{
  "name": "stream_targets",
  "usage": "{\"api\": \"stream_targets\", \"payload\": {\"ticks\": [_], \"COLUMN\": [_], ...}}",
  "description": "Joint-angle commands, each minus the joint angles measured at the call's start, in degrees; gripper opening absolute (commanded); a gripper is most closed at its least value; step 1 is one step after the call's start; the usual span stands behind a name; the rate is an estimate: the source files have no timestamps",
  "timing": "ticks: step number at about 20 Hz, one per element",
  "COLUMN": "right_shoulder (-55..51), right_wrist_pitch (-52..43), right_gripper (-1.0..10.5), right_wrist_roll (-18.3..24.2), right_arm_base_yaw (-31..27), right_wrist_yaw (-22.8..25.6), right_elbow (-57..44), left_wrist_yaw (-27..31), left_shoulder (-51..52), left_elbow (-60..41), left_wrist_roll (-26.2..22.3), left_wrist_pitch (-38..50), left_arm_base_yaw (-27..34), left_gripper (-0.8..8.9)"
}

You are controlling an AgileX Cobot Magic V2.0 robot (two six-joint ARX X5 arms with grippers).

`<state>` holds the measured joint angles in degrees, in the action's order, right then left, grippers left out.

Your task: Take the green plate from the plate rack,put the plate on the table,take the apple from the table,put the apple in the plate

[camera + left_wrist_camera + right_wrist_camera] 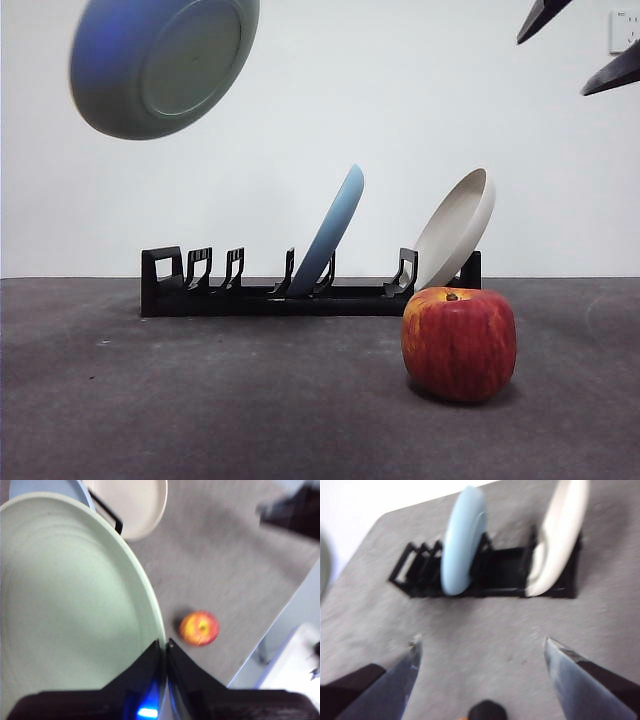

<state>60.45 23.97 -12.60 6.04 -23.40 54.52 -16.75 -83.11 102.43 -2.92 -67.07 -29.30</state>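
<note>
My left gripper point(165, 647) is shut on the rim of the green plate point(65, 605). It holds the plate tilted, high in the air at the upper left of the front view point(165, 60), well above the plate rack point(300, 290). The apple point(459, 342) stands on the table point(200, 400) in front of the rack's right end; it also shows in the left wrist view point(199, 628). My right gripper point(480, 655) is open and empty, high above the table in front of the rack point(490, 575); its tips point(585, 45) show at the front view's top right.
A blue plate point(328, 230) leans in the middle of the rack and a beige plate point(455, 228) leans at its right end. The rack's left slots point(200, 270) hold nothing. A white wall stands behind the table.
</note>
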Motion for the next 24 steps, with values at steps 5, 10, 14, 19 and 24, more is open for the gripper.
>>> {"api": "stream_targets", "payload": {"ticks": [5, 10, 14, 19, 24], "right_shoulder": [0.0, 0.0, 0.0, 0.0, 0.0], "right_wrist_pitch": [-0.6, -0.6, -0.6, -0.6, -0.6], "right_gripper": [4.1, 4.1, 4.1, 4.1, 4.1], "right_wrist_roll": [0.3, 0.2, 0.2, 0.2, 0.2], "right_arm_base_yaw": [0.0, 0.0, 0.0, 0.0, 0.0], "right_wrist_yaw": [2.8, 2.8, 2.8, 2.8, 2.8], "right_elbow": [0.2, 0.2, 0.2, 0.2, 0.2], "left_wrist_yaw": [22.9, 27.5, 26.9, 26.5, 22.4], "left_shoulder": [-1.4, -1.5, -1.5, -4.3, -13.1], "left_elbow": [-3.8, -16.7, -30.3, -40.8, -40.9], "left_wrist_roll": [2.9, 6.8, 7.9, 6.6, 2.2], "left_wrist_pitch": [1.7, 9.0, 21.4, 33.4, 36.5], "left_arm_base_yaw": [-19.3, -23.2, -23.3, -23.5, -23.7], "left_gripper": [-0.09, -0.09, -0.09, -0.09, -0.09]}}
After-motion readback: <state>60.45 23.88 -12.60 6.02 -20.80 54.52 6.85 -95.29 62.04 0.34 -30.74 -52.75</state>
